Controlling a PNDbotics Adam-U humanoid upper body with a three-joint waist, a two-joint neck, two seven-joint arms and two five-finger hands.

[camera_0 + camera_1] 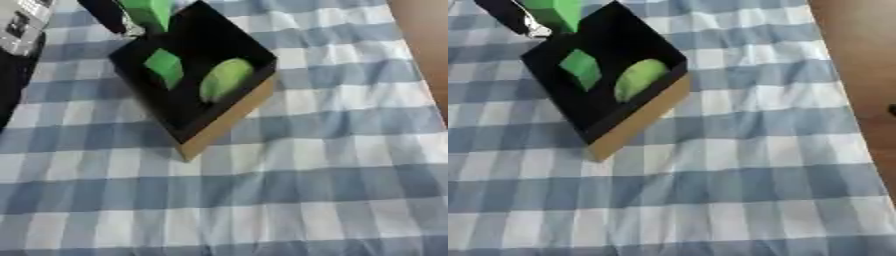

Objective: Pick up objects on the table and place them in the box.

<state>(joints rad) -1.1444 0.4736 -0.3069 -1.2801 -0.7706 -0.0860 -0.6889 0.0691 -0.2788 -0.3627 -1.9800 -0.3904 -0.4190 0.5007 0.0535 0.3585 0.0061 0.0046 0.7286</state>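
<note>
A cardboard box [226, 124] with a black inside stands askew on the blue-and-white checked cloth. In it lie a small green block [164, 68] and a pale green rounded object [225, 78]. Over the box's far corner, at the top edge of the view, hangs a larger green block [149, 11]. My left hand [506, 13] comes in from the upper left, with black fingers closed against the block's left side. Most of that hand is cut off by the frame. My right hand does not show.
Part of my left arm, silver and black [21, 25], runs down the left edge. The checked cloth [289, 200] covers the table in front of and to the right of the box. Brown floor [426, 40] shows past the table's right edge.
</note>
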